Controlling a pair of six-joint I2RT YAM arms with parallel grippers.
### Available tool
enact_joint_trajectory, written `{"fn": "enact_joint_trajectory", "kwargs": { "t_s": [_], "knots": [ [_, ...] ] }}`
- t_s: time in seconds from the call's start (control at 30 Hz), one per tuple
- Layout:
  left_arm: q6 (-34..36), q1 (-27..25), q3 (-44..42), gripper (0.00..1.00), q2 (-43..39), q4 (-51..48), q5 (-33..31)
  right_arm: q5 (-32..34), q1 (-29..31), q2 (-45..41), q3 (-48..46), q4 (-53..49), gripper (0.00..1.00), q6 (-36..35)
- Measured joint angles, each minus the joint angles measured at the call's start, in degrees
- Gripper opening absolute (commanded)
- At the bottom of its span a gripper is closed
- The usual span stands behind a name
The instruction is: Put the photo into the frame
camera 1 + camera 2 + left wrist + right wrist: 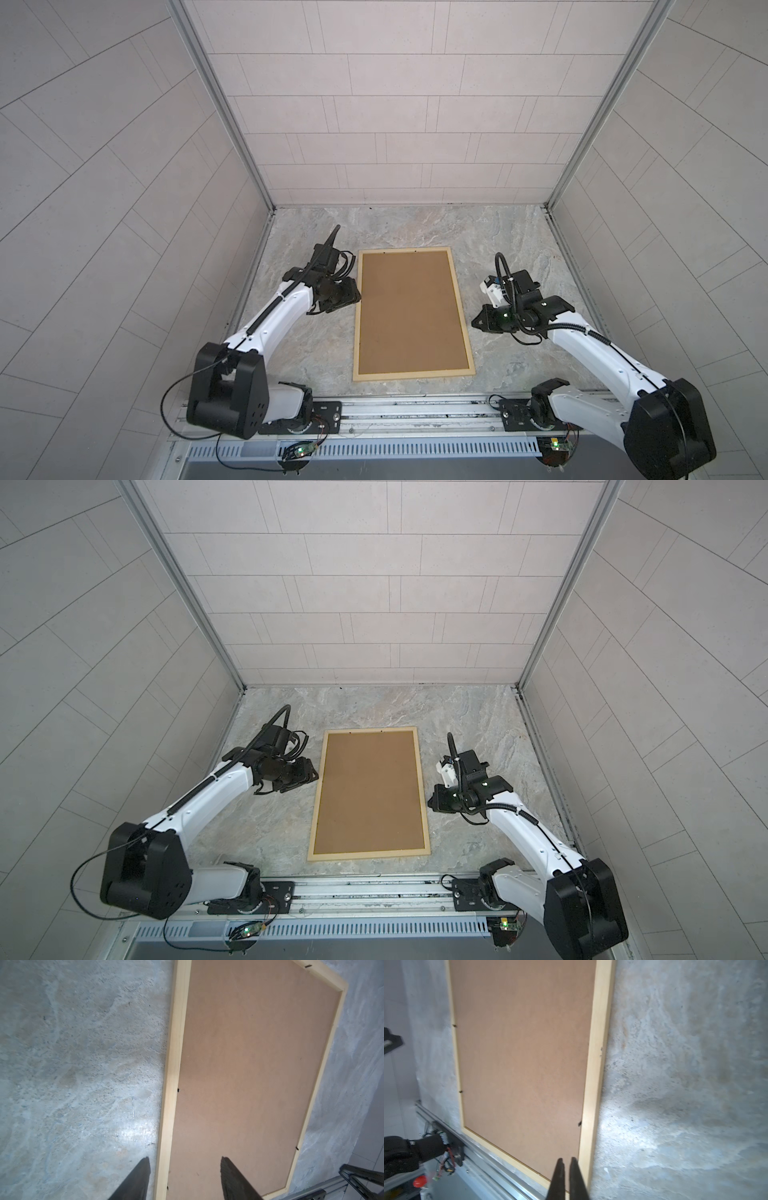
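My left pincer (355, 296) is at the left side of the table (498, 232), right up against the long left bar of the frame (357, 324). In its wrist view its two dark fingers (143, 1178) are spread well apart and hold nothing. One shows over the bare stone-grey table and the other over the brown board (249, 1064), with the pale wooden bar (172, 1084) running between them. I cannot tell whether either tip touches the wood.

In both top views the frame (370, 856) lies flat in the middle of the table. Its long sides run away from me and its short near bar is close to the metal rail (415, 409) that carries my arms. The brown board (409, 311) fills the frame from bar to bar. Small dark clips (178, 1090) sit along the inner edge. I cannot see the photo in any view, because only the board's plain brown face shows inside the wood.

My right pincer (476, 324) hangs low over the table just beside the frame's long right bar (596, 1064). It is clear of the wood, and its tips point toward the bar. In its wrist view the two fingers (560, 1176) are drawn close together, with only a sliver of light between them, and they grip nothing.
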Motion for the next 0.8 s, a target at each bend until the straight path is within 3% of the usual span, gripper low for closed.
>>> {"fn": "enact_joint_trajectory", "kwargs": {
  "t_s": [0.33, 0.8],
  "knots": [
    [-1.25, -1.33, -4.17, 0.6, -3.61, -2.14, 2.62, 2.73, 3.28, 4.94, -0.07, 0.09, 0.0, 0.13],
    [-3.06, -1.68, -6.97, 0.59, -2.67, 2.45, 6.1, 5.01, 6.05, 16.7, 4.15, 1.33, 0.0, 0.35]
  ]
}}
